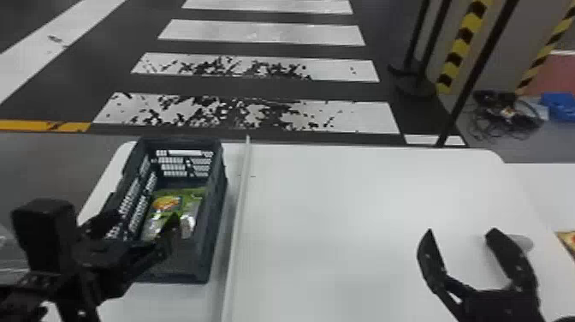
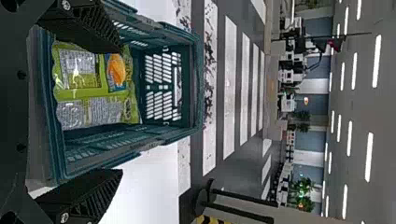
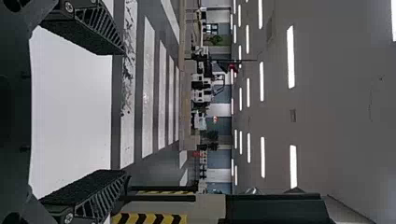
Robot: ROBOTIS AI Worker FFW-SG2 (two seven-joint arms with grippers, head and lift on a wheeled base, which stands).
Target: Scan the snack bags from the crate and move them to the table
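Observation:
My left gripper (image 1: 141, 227) stands open over the near part of the dark crate (image 1: 216, 214), with nothing between its fingers. Inside the crate lies a green snack bag (image 1: 182, 201), partly behind one finger. In the left wrist view the green bag (image 2: 95, 88) rests in the crate (image 2: 166, 135), and the left gripper (image 2: 114, 112) has its fingers wide apart. Over the white table's right part is my right gripper (image 1: 460, 233), open and holding nothing; the right wrist view also shows the right gripper (image 3: 123, 112) open.
A raised pale strip (image 1: 239, 205) runs along the white table (image 1: 342, 205) just right of the crate. At the far right edge lies part of a colourful packet (image 1: 568, 240). Black poles (image 1: 475, 77) stand beyond the table's back right.

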